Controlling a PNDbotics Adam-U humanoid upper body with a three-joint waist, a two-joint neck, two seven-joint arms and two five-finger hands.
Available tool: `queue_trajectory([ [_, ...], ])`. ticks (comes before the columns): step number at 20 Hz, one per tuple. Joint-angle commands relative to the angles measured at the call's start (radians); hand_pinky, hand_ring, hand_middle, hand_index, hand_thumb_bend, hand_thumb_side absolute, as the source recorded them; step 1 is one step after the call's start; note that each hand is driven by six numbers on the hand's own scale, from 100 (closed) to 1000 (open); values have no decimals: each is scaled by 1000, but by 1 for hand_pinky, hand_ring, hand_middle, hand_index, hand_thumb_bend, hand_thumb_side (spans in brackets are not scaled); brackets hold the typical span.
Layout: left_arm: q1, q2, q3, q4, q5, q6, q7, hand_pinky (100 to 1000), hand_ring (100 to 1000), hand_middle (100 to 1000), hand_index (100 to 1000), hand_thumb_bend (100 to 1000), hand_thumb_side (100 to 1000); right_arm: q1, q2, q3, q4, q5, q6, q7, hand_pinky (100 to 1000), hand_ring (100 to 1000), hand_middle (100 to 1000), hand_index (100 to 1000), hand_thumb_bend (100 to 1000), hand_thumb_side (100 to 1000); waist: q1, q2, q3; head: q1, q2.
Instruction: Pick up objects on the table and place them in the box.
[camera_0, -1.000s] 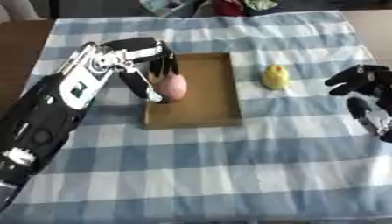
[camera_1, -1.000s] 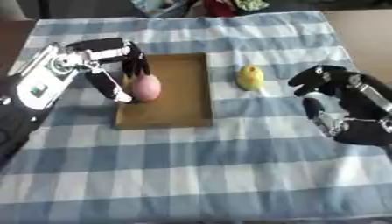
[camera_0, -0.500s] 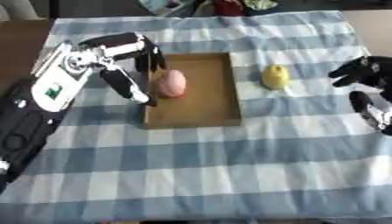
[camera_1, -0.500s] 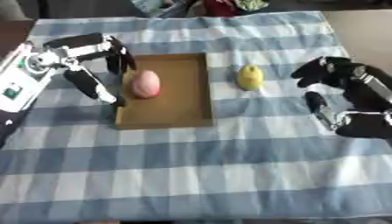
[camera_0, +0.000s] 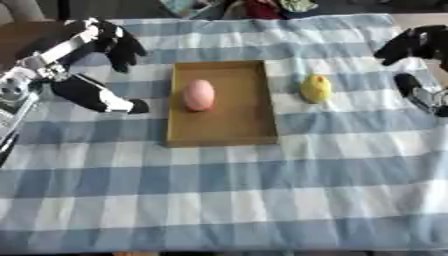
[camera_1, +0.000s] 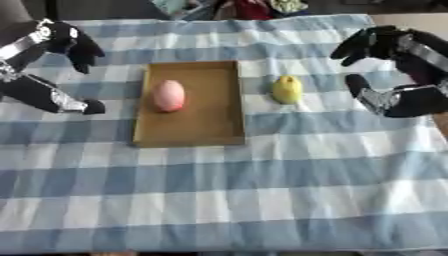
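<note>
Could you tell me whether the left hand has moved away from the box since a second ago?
Yes: the left hand has drawn back leftward from the box, leaving the pink object inside.

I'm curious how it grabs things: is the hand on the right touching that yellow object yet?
Apart. In the right eye view a strip of checked tablecloth shows plainly between the yellow object and the right hand, which holds nothing.

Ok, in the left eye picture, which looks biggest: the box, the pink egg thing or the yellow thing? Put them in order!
1. Box, by far the biggest.
2. Pink thing inside the box.
3. Yellow thing beside the box.
The pink and yellow ones look nearly alike, so their order is unsure.
</note>
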Motion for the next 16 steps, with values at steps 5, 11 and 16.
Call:
queue_trajectory([
  [5,83,47,69,-129,35,29,58,529,497,498,686,726,180,-126,-9,39,212,171,-76,33,751,809,729,804,100,281,-3,-23,16,-13,-10],
  [11,124,45,92,-151,47,40,78,527,497,497,686,731,177,-198,41,49,342,283,-131,27,753,814,743,816,132,307,0,-22,27,-23,-7],
  [16,135,38,94,-148,49,42,78,527,497,498,685,733,175,-247,76,52,429,379,-173,6,755,815,747,825,227,358,2,-20,37,-31,-3],
])
